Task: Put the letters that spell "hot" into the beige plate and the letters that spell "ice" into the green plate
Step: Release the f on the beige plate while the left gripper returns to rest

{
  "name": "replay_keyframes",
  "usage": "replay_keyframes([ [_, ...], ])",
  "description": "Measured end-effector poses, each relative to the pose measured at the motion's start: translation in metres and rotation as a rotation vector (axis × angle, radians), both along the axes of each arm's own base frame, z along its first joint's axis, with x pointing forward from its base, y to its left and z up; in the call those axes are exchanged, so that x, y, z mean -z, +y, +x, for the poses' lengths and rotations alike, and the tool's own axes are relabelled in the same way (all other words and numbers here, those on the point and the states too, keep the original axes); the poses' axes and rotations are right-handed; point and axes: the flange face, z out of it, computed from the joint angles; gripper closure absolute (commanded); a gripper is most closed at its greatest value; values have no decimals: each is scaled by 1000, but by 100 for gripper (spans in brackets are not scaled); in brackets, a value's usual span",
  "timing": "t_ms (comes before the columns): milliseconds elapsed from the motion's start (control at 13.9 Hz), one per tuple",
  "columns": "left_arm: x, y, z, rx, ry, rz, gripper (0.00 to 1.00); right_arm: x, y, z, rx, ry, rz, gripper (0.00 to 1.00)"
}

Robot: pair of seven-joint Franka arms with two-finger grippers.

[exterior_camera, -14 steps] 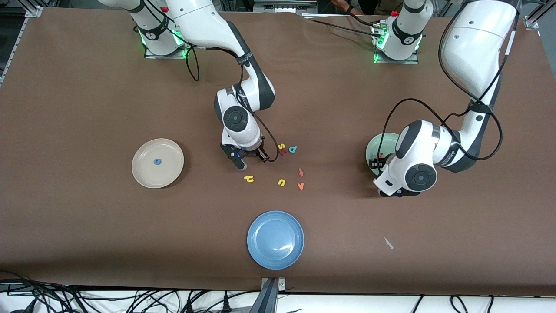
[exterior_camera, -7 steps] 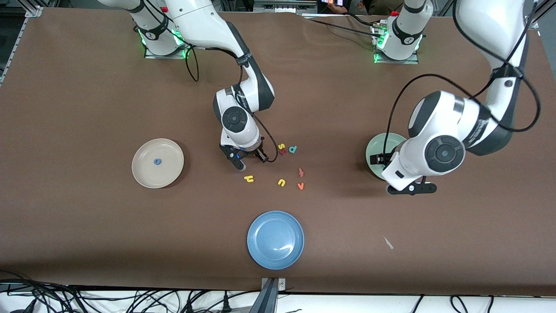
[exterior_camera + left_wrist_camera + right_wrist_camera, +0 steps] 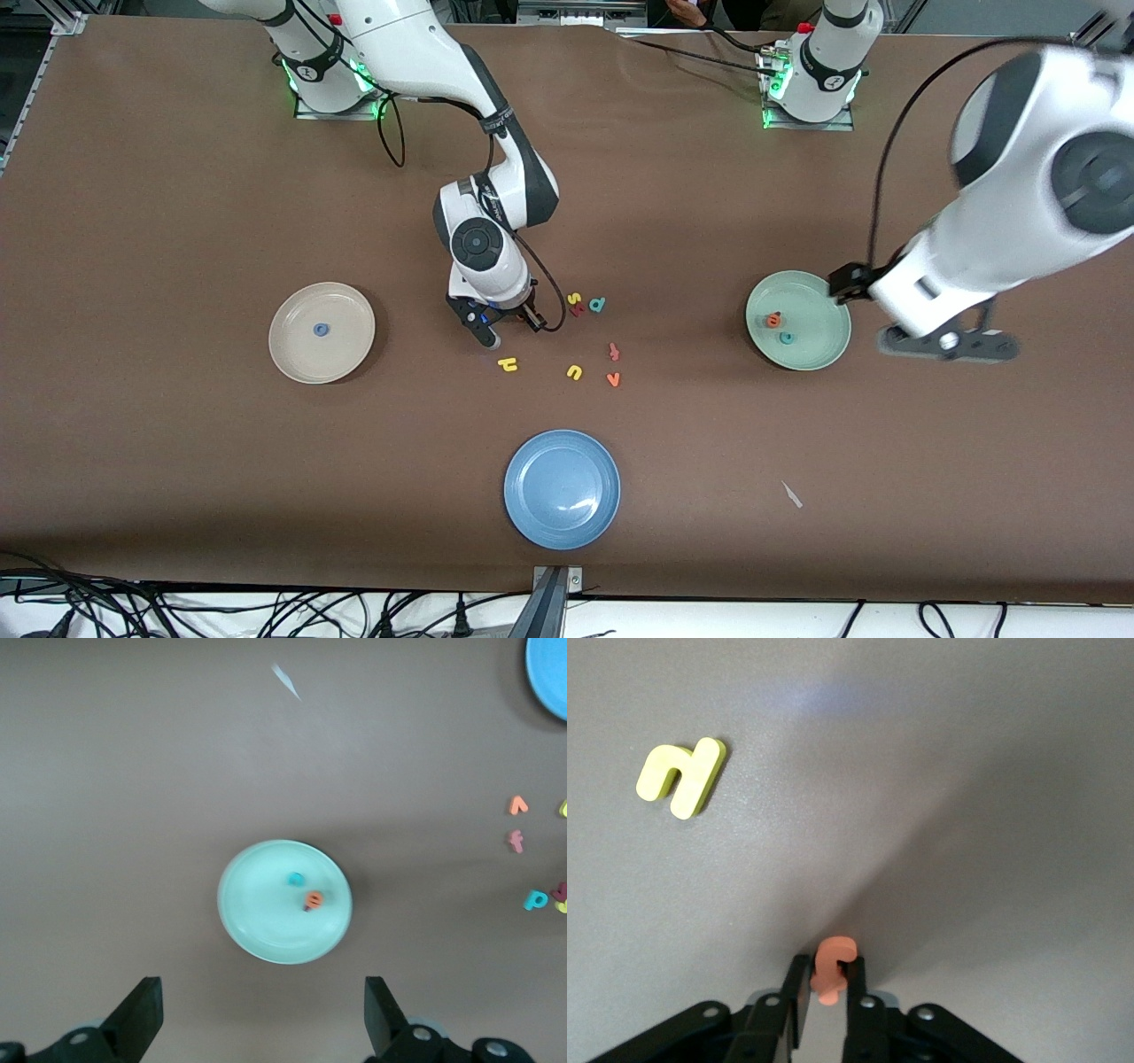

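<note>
Orange "t" (image 3: 833, 967): pinched between the closed fingers of the right gripper (image 3: 489, 333), low at the table just beside the yellow "h" (image 3: 508, 363).
Blue "o" (image 3: 321, 330): in the beige plate (image 3: 353, 312).
Orange "e" (image 3: 774, 319), teal "c" (image 3: 786, 338): in the green plate (image 3: 815, 351) (side by side).
Left gripper (image 3: 262, 1019): fingers spread wide, empty, up in the air by the green plate.

Plain brown worktop (image 3: 177, 221); round cream-beige plate (image 3: 345, 341); round mint-green plate (image 3: 815, 350); round blue plate (image 3: 562, 514); yellow foam "h" (image 3: 508, 363).

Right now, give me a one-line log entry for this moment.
right gripper: shut on orange t | left gripper: open, above green plate | blue o: in beige plate
</note>
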Motion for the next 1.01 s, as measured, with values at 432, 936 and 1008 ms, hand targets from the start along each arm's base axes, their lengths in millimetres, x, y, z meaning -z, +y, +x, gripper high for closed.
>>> replay_keyframes([
  [432,-12,81,-54,-116,-131,-147,0,0,-1,1,7,-1,0,100],
  [936,-16,71,-73,-97,-113,-138,0,-15,-27,22,-95,19,-36,100],
  [1008,-14,71,-74,-96,-99,-137,0,-23,-37,27,-153,41,-44,100],
])
